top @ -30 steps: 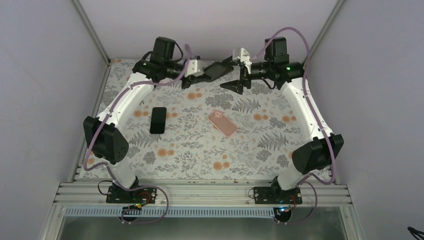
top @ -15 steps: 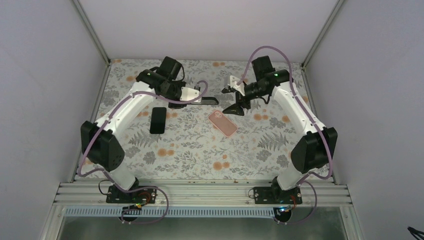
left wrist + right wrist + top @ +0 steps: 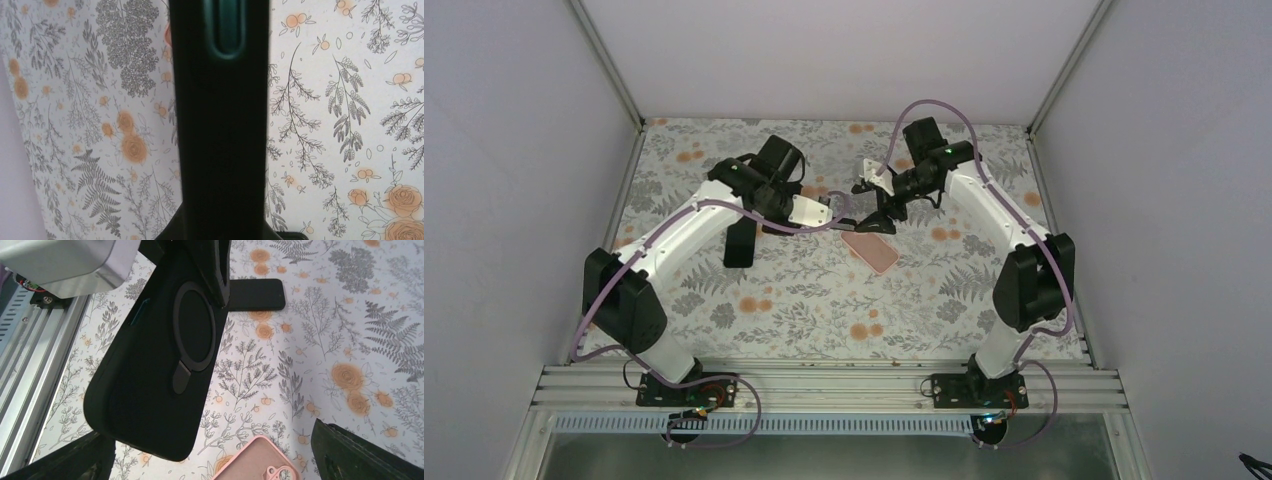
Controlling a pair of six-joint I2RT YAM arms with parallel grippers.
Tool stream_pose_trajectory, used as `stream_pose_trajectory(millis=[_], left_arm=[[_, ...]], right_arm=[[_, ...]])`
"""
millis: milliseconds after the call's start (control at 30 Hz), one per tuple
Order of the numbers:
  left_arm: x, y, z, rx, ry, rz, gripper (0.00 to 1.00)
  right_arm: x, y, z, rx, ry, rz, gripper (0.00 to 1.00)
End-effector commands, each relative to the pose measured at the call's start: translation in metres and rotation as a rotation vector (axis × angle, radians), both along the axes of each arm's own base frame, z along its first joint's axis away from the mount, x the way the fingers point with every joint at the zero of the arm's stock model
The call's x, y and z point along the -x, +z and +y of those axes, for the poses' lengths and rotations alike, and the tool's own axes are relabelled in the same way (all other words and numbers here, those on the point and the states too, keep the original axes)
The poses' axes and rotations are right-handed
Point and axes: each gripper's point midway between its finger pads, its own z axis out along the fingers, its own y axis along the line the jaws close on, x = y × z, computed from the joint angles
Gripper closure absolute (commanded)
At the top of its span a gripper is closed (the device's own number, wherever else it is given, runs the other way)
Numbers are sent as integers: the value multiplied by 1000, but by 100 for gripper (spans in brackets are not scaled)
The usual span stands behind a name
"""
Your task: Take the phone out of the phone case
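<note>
My left gripper (image 3: 832,216) is shut on one end of a black phone case (image 3: 849,222) and holds it edge-on above the middle of the table. The right wrist view shows the case's back (image 3: 150,375) with a ring stand (image 3: 194,327). The left wrist view shows only its dark side edge (image 3: 220,125) with a side button (image 3: 229,30). The phone inside is hidden. My right gripper (image 3: 876,208) is open at the case's free end. Its fingers (image 3: 357,450) stand either side of that end without clamping it.
An empty pink case (image 3: 871,247) lies on the floral cloth just below the grippers, also in the right wrist view (image 3: 255,462). A flat black slab (image 3: 741,240) lies left of centre under the left arm. Grey walls enclose the table.
Both arms swung from the back of the table toward the middle and lower. The left gripper carried the black case along, and the open right gripper closed in on its free end.
</note>
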Motion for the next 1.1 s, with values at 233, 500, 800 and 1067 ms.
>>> stream_pose_trajectory(millis=[233,500,800,1067], left_arm=[[2,-4,-8,-25,-22,-43,98],[1,6,-16,9,-34,-40,98],[27,17,-16,45,-131,-74,98],[51,23,-15,72,-228,-105,98]], right_arm=[[10,7,13,-11,64,14,0],[18,6,18,-3,71,5,0],[-3,3,7,6,34,-21,1],[-36,12,-23,17,-27,-72,2]])
